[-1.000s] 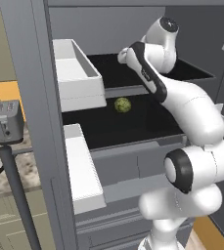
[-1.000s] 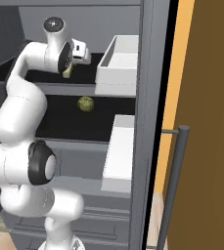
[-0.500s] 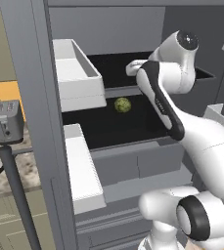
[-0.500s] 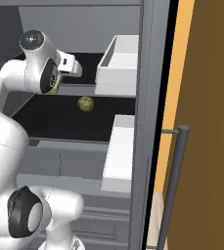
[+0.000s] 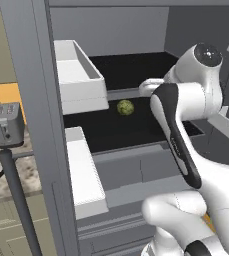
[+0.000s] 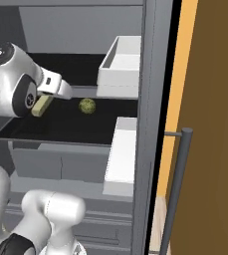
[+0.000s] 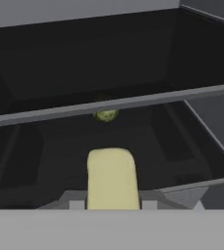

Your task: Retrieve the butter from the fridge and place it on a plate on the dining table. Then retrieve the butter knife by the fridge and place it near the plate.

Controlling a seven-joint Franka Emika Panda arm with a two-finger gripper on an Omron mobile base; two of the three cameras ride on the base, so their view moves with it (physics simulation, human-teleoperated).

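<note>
The pale yellow rectangular butter stick (image 7: 112, 178) sits clamped in the tool (image 7: 112, 204), held in front of the open grey fridge's (image 5: 41, 100) black shelves, near a round green ball (image 5: 125, 107). Retrieval is underway; next, carry it clear toward the plate.

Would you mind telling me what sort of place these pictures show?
Most likely a rendered kitchen, seen at an open fridge: dark shelves, white door bins, a round green item, and the butter in the gripper.
</note>
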